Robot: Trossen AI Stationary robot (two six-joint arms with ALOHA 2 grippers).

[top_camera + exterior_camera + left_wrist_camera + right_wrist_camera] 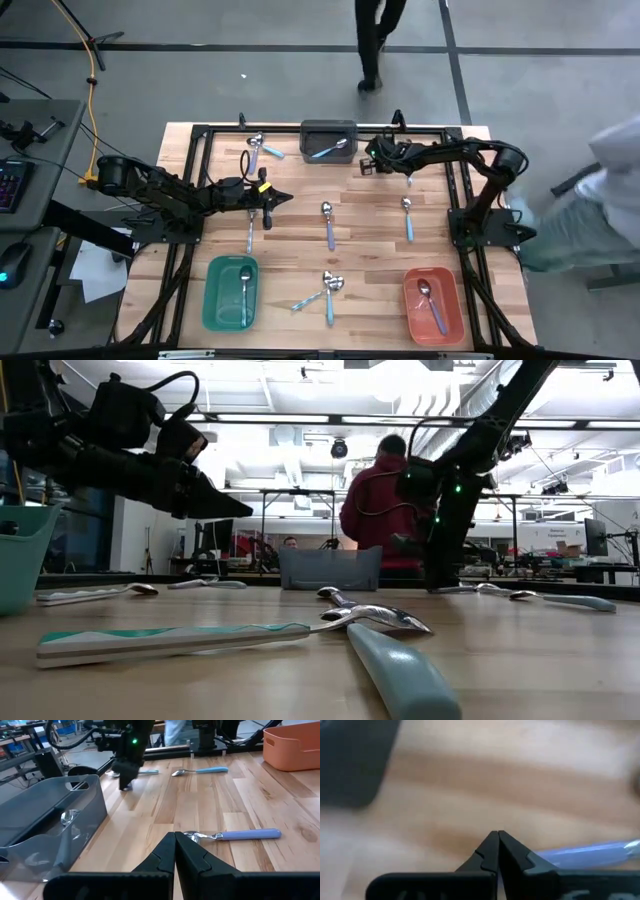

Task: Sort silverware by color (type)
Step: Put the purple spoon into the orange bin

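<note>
You have the green bin (230, 293) near the front left corner of the tabletop (370, 240), and one spoon (246, 286) lies inside it. The left gripper (283, 196) hangs over the middle left part of the tabletop with its fingers pressed together, holding nothing. Just beside it lies a spoon (250, 229), and two more spoons (258, 150) lie crossed near the back edge, left of the grey bin (328, 140). In the grey bin, at the middle of the back edge, you can see a light blue spoon (328, 151). A purple spoon (328, 225) lies in the centre, and two spoons (324, 293) lie together near the front edge. The right gripper (364, 166) is low over the wood just right of the grey bin, also clenched and empty. A light blue spoon (407, 218) lies right of the centre. The orange bin (434, 305) stands near the front right corner with a purple spoon (431, 303) in it.
</note>
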